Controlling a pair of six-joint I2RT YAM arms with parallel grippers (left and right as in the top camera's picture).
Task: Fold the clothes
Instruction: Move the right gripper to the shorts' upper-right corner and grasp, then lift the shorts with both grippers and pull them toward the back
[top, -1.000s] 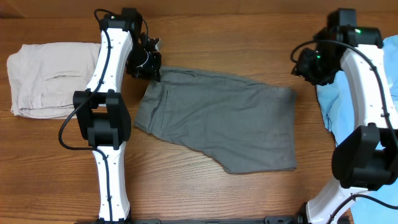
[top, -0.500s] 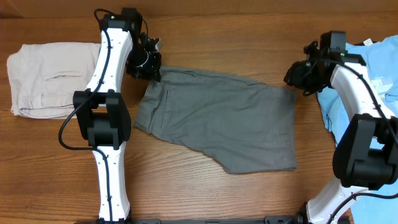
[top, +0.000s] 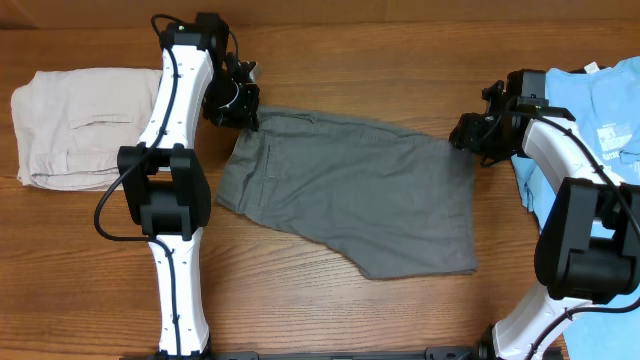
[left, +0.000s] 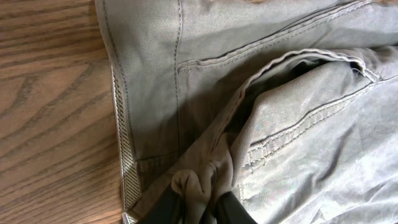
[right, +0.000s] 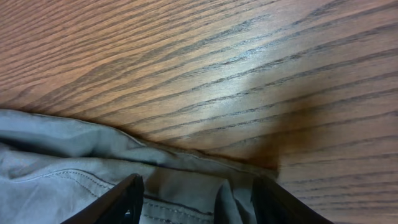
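Observation:
The dark-grey shorts (top: 350, 190) lie spread flat across the middle of the table. My left gripper (top: 240, 105) is shut on a bunched fold of the shorts (left: 196, 186) at their far left waist corner; the waistband and a pocket seam show in the left wrist view. My right gripper (top: 470, 135) is open at the shorts' far right corner. Its two fingers (right: 196, 199) straddle the edge of the grey cloth (right: 74, 155) where it meets the wood.
A pale beige folded garment (top: 85, 125) lies at the far left. A light-blue T-shirt with white print (top: 600, 130) lies at the right edge under the right arm. Bare wood table (top: 330, 60) runs along the back and front.
My right arm has swung left and down from over the blue T-shirt to the shorts' far right corner. The left gripper and the shorts have not moved.

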